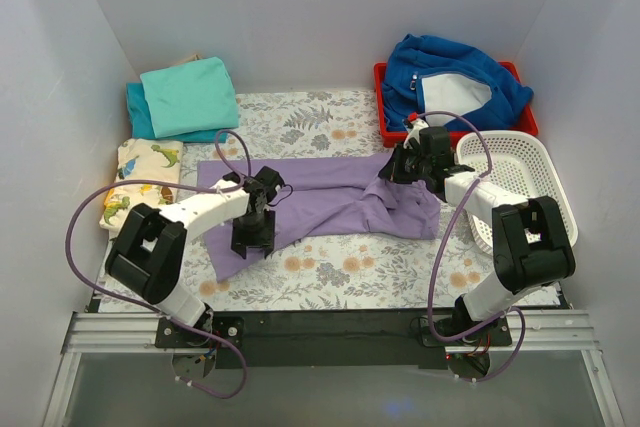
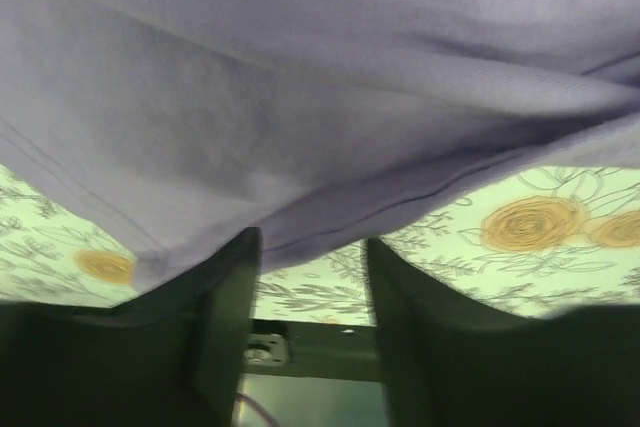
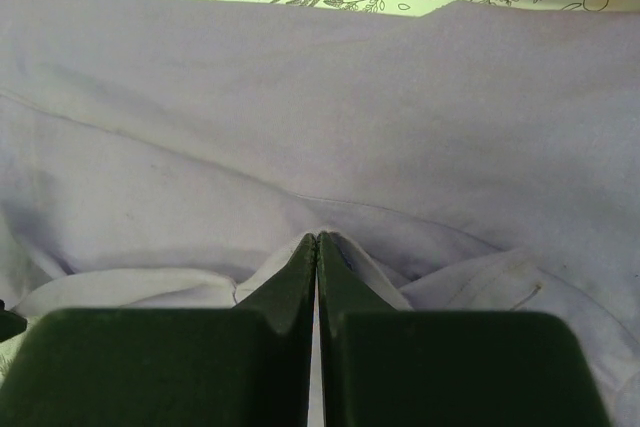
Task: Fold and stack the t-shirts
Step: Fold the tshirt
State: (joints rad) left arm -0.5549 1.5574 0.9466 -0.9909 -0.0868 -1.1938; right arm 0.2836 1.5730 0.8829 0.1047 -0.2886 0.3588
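Observation:
A lavender-purple t-shirt [image 1: 330,197] lies partly folded and rumpled across the floral tablecloth. My left gripper [image 1: 252,237] is open over the shirt's near-left part. In the left wrist view the shirt [image 2: 300,97] hangs just at the tips of the fingers [image 2: 225,317] of the left gripper [image 2: 312,262], with its edge in the gap. My right gripper [image 1: 396,171] is shut on a raised pinch of the shirt [image 3: 330,107] at its right end; the right gripper's [image 3: 317,239] jaws meet there. A folded turquoise tee [image 1: 190,95] lies on a darker teal one [image 1: 136,109] at the back left.
A royal-blue fleece jacket [image 1: 450,82] fills a red bin [image 1: 526,119] at the back right. A white plastic basket [image 1: 525,182] stands right of the shirt. A folded dinosaur-print cloth [image 1: 140,182] lies at the left. White walls enclose the table.

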